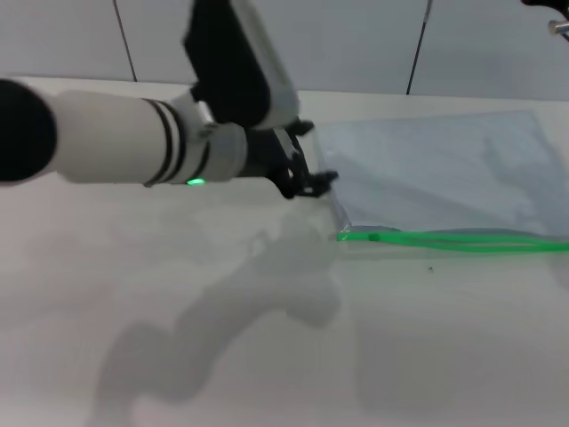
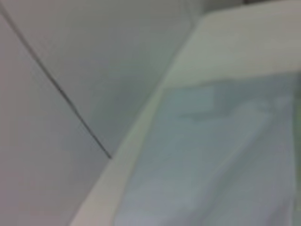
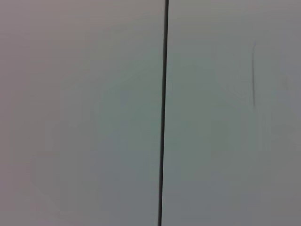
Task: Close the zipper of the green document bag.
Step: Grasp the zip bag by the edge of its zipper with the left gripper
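Note:
The green document bag (image 1: 444, 173) lies flat on the white table at the right, a translucent grey-blue pouch; the left wrist view shows its surface (image 2: 211, 160) too. Its zipper (image 1: 462, 240) runs as a bright-green strip along the near edge, with a small green slider (image 1: 373, 237) near the left end. The strip looks parted into two lines toward the right. My left gripper (image 1: 311, 156) hovers open at the bag's left edge, just behind the zipper's left end. Only a dark bit of my right arm (image 1: 553, 16) shows at the top right corner.
The white table (image 1: 178, 267) spreads bare to the left and front of the bag. A grey panelled wall (image 1: 356, 40) stands right behind the table's far edge. My left forearm (image 1: 116, 138) spans the left half of the scene above the table.

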Controlling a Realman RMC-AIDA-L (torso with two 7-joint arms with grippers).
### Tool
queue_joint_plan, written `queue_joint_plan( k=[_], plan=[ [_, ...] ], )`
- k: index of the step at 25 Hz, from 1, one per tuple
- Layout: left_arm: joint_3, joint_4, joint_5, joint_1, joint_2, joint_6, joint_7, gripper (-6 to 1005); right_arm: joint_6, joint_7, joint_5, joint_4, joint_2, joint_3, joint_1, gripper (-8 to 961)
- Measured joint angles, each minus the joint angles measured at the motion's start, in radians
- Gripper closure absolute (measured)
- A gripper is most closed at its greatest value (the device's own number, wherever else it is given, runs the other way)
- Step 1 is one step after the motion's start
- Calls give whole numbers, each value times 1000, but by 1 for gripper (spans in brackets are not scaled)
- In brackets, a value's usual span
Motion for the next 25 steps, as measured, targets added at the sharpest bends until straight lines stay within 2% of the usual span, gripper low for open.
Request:
queue_joint_plan(
  k=[9,16,25],
  plan=[
    [97,-72,93,-82,-8,-49,-1,261,3,0,0,24,0,0,20,137],
    [143,-93,123,-116,-8,-56,0,261,5,0,0,25,0,-3,25,137],
    [185,-73,139,-124,-9,-80,-16,260,5,-2,0,18,0,-3,26,137]
  ],
)
